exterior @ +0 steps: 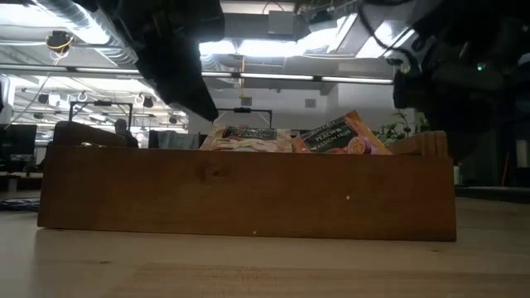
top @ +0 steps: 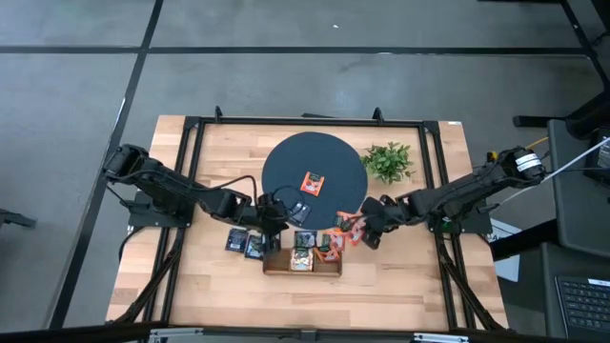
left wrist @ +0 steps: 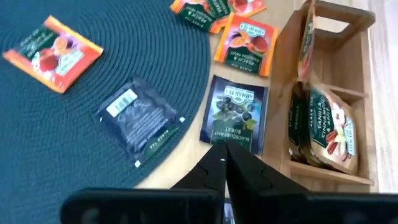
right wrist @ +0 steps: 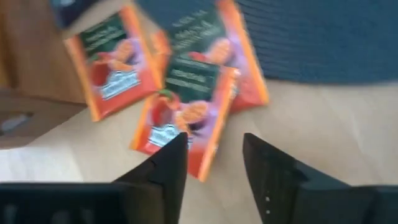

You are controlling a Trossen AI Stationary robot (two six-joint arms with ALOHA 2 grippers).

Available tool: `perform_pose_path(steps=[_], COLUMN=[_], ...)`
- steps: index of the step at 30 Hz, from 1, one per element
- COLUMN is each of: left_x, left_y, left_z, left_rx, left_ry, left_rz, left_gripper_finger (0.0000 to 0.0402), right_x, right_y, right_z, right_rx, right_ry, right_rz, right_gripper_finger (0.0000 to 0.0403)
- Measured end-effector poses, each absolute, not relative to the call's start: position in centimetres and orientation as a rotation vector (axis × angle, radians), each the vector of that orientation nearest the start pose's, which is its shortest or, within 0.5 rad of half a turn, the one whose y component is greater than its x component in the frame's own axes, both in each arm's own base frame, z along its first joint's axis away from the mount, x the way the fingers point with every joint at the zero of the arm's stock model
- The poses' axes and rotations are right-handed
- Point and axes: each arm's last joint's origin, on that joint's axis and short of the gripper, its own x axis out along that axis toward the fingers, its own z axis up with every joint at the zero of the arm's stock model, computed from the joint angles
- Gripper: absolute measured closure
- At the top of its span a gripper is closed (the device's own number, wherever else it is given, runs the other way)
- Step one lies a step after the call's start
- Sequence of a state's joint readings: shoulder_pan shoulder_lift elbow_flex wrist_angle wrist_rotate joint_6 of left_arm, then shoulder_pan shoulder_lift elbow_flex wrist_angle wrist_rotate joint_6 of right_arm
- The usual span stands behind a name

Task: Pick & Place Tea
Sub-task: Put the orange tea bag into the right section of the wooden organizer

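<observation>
Right wrist view puts the right gripper (right wrist: 214, 165) with its jaws parted and nothing between them, hovering over a fan of orange sachets (right wrist: 186, 115) that lie overlapped on the wood just beside the tray (top: 302, 264), at its end nearer the plant (top: 389, 160). Left wrist view shows the left gripper (left wrist: 225, 163) clenched, empty, poised above a navy sachet (left wrist: 234, 122) lying flat beside the tray on its mat (top: 283, 162) side. A black sachet (left wrist: 139, 120) lies just inside the mat's edge a little farther from the tray, and one orange sachet (top: 313, 181) sits alone mid-mat, well apart from it. Two more dark sachets (top: 246, 242) lie off the tray's other end. Inside the tray a beige sachet (left wrist: 329, 127) already leans in a compartment. These packets look featherlight, thin, floppy and glossy, so likely slippery; lying flat, they offer little to pinch. My judgement: take one by a free edge or corner, picking the topmost of the overlapped ones so the neighbours are not dragged.
</observation>
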State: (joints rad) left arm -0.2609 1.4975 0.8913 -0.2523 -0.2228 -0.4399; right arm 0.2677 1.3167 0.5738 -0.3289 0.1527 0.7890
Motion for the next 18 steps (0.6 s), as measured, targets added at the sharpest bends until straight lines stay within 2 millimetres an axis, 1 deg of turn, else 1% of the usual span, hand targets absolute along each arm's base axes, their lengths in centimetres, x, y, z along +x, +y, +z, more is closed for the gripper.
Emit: perform_pose_path(steps=[4, 8, 12, 18], left_x=[29.2, 29.2, 29.2, 29.2], left_y=[-7.0, -7.0, -7.0, -7.0], left_z=[20.5, 20.5, 20.5, 20.5], left_rx=[-0.185, -0.169, -0.163, -0.162], left_ry=[0.809, 0.809, 0.810, 0.810], left_rz=[0.126, 0.119, 0.117, 0.117], left_gripper_finger=[0.0394, 0.0399, 0.0399, 0.0395], right_x=[20.9, 20.8, 20.7, 20.0], right_y=[4.8, 4.8, 4.9, 4.8], right_z=[14.3, 13.7, 13.2, 12.4], right_rx=[0.607, 0.669, 0.732, 0.754], right_ry=[1.054, 1.031, 0.994, 1.012], right_rz=[-0.338, -0.284, -0.227, -0.247], right_gripper_finger=[0.0205, 0.0183, 0.0182, 0.0193])
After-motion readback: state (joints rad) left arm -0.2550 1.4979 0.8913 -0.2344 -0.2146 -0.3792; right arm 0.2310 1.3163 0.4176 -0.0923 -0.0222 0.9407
